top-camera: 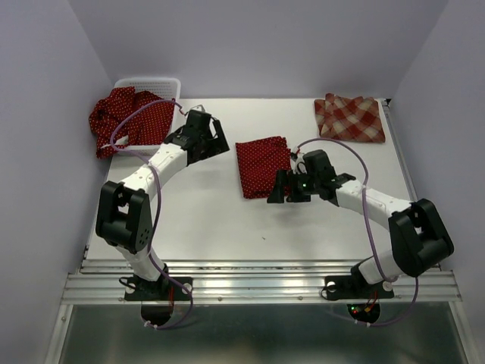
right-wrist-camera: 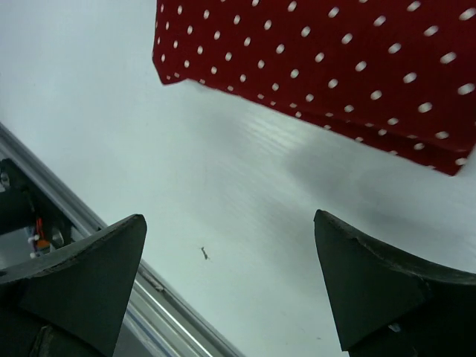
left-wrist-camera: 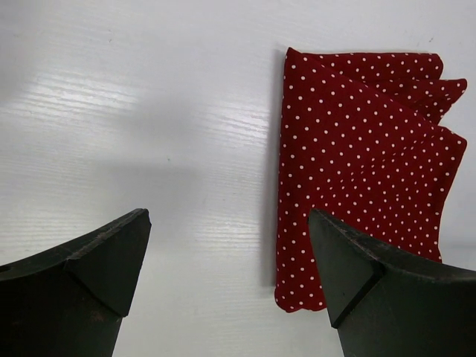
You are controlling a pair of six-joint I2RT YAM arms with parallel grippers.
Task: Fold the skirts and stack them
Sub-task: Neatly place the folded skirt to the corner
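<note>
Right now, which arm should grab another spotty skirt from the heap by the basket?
Probably the left arm: its open fingers sit nearer the heap. The right arm is beside the folded skirt, farther away.

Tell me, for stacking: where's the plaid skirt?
Top view: the plaid skirt lies at the far right corner of the table, right of the folded dotted skirt.

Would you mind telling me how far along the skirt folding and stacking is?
Done: one dotted skirt lies folded mid-table, and the plaid skirt looks folded at the far right. In hand: nothing; the left hand and right hand are both open and empty. Left: the crumpled dotted heap by the basket needs folding, and nothing is stacked yet.
</note>
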